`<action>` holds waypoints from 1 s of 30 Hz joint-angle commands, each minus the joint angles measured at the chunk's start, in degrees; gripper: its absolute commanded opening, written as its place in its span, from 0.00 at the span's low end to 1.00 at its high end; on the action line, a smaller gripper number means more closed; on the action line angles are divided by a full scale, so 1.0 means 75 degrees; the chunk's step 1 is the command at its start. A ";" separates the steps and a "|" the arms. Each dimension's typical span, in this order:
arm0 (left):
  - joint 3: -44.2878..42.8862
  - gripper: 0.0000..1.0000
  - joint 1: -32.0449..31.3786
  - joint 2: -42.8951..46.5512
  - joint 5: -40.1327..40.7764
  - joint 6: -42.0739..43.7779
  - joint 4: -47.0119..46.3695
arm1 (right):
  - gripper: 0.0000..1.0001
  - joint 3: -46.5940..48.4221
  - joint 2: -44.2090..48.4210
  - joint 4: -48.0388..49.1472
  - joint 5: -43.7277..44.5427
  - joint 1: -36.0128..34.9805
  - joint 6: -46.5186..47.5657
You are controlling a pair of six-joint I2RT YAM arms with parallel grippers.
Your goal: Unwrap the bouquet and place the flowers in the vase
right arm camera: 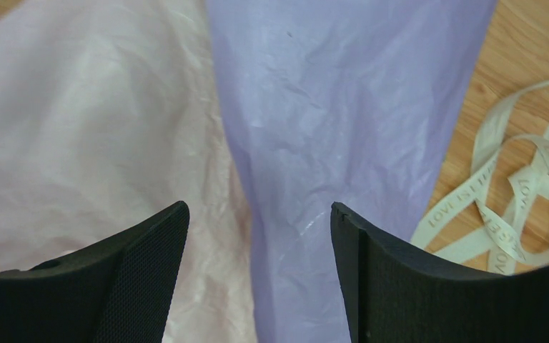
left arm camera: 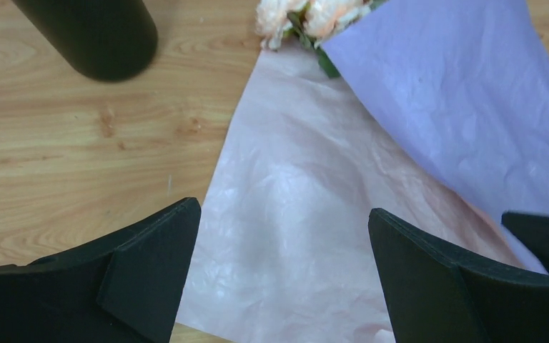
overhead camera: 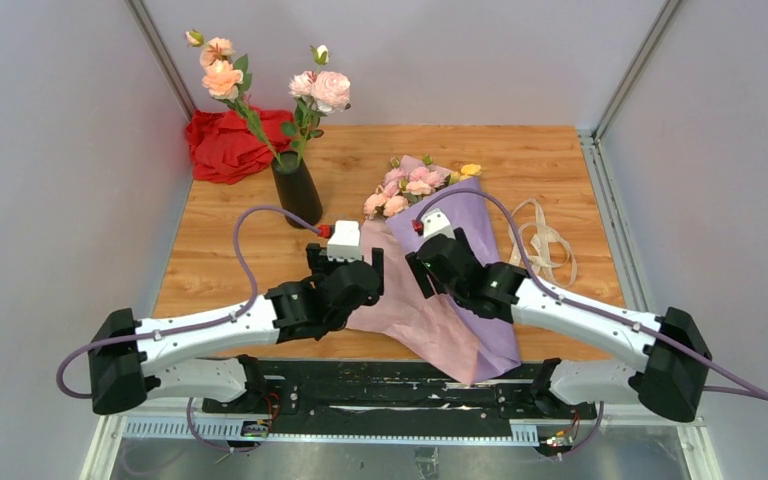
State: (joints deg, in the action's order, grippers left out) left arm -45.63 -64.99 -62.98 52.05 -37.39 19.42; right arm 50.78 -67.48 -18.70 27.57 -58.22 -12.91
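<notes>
The bouquet (overhead camera: 460,290) lies on the wooden table, its lilac paper (right arm camera: 343,107) folded over a spread pale pink sheet (left arm camera: 293,214). The flowers (overhead camera: 405,185), small pink and yellow blooms, stick out of its far end. The cream ribbon (overhead camera: 545,245) lies loose to the right. The black vase (overhead camera: 296,190) stands at the back left and holds two taller rose stems. My left gripper (left arm camera: 284,221) hovers open above the pink sheet. My right gripper (right arm camera: 259,221) is open above the lilac fold, nothing between its fingers.
A bright red cloth (overhead camera: 225,145) is bunched at the back left corner behind the vase. Grey walls enclose the table on three sides. The vase base (left arm camera: 93,36) sits just left of the pink sheet's edge.
</notes>
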 commanded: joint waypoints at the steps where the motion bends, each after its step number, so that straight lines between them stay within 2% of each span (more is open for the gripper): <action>1: 0.0507 1.00 0.0041 -0.0339 -0.0277 -0.0389 -0.1102 | 0.76 -0.0172 -0.0613 -0.0753 0.0335 0.0449 -0.0299; 12: 0.1455 1.00 0.0029 -0.1139 -0.1406 -0.0997 -0.2291 | 0.72 -0.0166 -0.2019 -0.0507 -0.0184 0.0523 -0.0538; 17: 0.1529 1.00 0.0040 -0.1840 -0.1256 -0.0968 -0.2548 | 0.63 -0.0179 -0.2624 -0.0467 -0.0169 0.0621 -0.0717; 19: 0.1458 1.00 0.0041 -0.2149 -0.1102 -0.0899 -0.2554 | 0.56 -0.0107 -0.2785 -0.0499 -0.0182 0.0667 -0.0780; 21: 0.1383 1.00 0.0060 -0.2368 -0.1047 -0.0842 -0.2543 | 0.45 -0.0020 -0.2892 -0.0562 -0.0220 0.0756 -0.0828; 23: 0.1339 1.00 0.0103 -0.2536 -0.1103 -0.0802 -0.2748 | 0.29 0.0033 -0.2955 -0.0561 -0.0365 0.0882 -0.0867; 24: 0.1319 1.00 0.0136 -0.2628 -0.1164 -0.0785 -0.2803 | 0.14 0.0047 -0.3028 -0.0547 -0.0491 0.0952 -0.0869; 26: 0.1275 1.00 0.0194 -0.2737 -0.1196 -0.0759 -0.2839 | 0.00 0.0106 -0.3158 -0.0509 -0.0775 0.1103 -0.0844; 30: 0.1220 1.00 0.0411 -0.2938 -0.1294 -0.0612 -0.2863 | 0.00 0.0348 -0.3592 -0.0483 -0.1229 0.1230 -0.0726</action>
State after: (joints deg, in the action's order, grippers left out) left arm -34.92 -63.46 -83.74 41.60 -42.81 0.14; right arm 50.96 -91.20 -21.45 22.33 -50.28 -18.48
